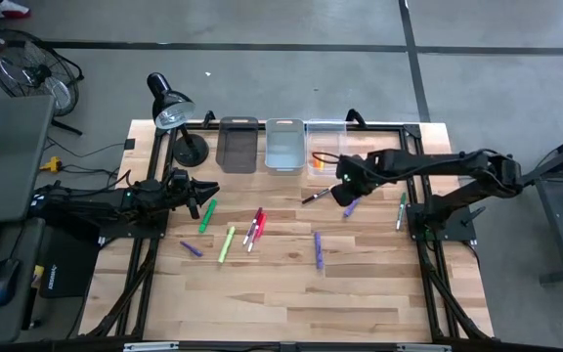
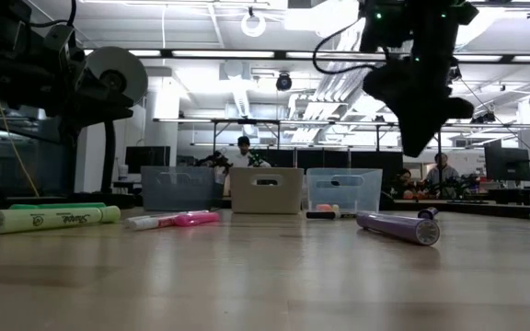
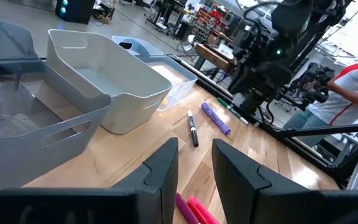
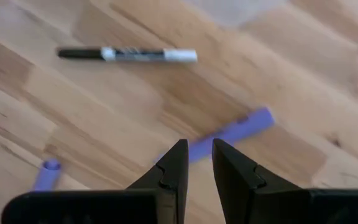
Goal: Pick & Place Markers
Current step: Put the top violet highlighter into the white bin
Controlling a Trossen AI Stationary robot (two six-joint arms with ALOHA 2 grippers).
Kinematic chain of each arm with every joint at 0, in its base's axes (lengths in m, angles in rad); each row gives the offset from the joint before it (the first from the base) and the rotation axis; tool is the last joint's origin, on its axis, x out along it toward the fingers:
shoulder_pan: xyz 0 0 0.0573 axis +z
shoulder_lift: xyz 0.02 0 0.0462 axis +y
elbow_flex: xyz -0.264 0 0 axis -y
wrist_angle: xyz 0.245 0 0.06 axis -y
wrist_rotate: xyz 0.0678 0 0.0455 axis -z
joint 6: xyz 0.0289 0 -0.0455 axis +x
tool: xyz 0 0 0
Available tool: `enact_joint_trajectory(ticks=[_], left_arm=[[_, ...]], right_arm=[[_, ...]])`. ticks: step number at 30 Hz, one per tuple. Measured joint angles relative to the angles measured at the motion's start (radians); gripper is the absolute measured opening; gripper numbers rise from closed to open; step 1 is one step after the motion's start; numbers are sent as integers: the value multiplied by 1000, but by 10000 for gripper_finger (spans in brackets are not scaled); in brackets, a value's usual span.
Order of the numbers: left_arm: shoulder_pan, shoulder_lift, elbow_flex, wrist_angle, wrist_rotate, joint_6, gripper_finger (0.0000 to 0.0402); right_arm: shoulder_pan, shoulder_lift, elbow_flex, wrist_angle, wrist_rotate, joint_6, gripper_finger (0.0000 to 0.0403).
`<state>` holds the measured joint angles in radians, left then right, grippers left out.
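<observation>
Left tool (image 1: 206,191), center-left in the overhead frame, fingers narrowly parted, holding nothing; green marker (image 1: 206,215) lies just below it, near upright. Right tool (image 1: 346,193), right of center, arm stretched leftward, fingers narrowly parted and empty, above a purple marker (image 1: 351,206) lying diagonal on the desk (image 1: 291,293).

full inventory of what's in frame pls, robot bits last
bins: three; dark grey, pale grey, clear; row at the table's far edge
purple markers: three; one under the right gripper, two mid-table
green markers: two; one near the left gripper, one by the right arm's base
lime marker: one; left of centre
red-pink markers: two; centre, side by side
black-and-white marker: one; near the clear bin
desk lamp: one; black; far left corner
left gripper: slightly open, empty
right gripper: slightly open, empty
</observation>
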<state>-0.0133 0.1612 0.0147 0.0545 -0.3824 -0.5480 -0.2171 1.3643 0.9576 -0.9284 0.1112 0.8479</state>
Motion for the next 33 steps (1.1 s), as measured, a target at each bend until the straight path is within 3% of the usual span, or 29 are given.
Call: enact_joint_trajectory(ticks=[9,22,33], left_arm=[[0,0,0,0,0,0,97],[0,0,0,0,0,0,97],[0,0,0,0,0,0,97]], right_arm=[[3,0,-106,21,-47,216,79],[-45,25,-142,109,-15,545,206],[-46,124,-143,150,-66,693,218]])
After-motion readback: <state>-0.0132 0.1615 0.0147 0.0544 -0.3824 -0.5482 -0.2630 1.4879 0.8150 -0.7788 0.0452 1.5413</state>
